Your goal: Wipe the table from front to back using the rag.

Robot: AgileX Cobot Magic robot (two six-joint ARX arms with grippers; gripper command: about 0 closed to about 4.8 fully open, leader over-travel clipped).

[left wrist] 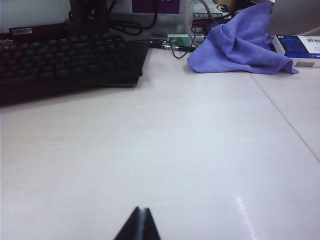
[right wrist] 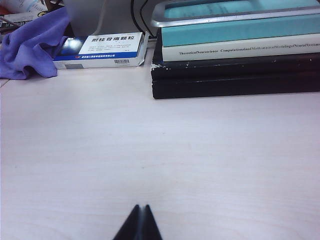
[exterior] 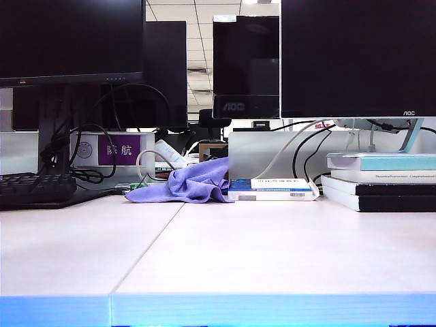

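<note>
Keyboard (exterior: 35, 189): black, sitting at the left edge of the exterior view, cables bunched up behind it.
Flat box (exterior: 272, 189): blue and white, printed lettering and a barcode, lying flat just right of centre in the exterior view.
Stack of books (exterior: 381, 182): far right of the exterior view, teal cover up top, a white one under it, black ones at the bottom.
Monitors (exterior: 357, 58): dark screens filling the top of the exterior view, left and right, with a third further back.
Purple sign (exterior: 118, 149): white characters, left of centre, behind the keyboard.
</note>
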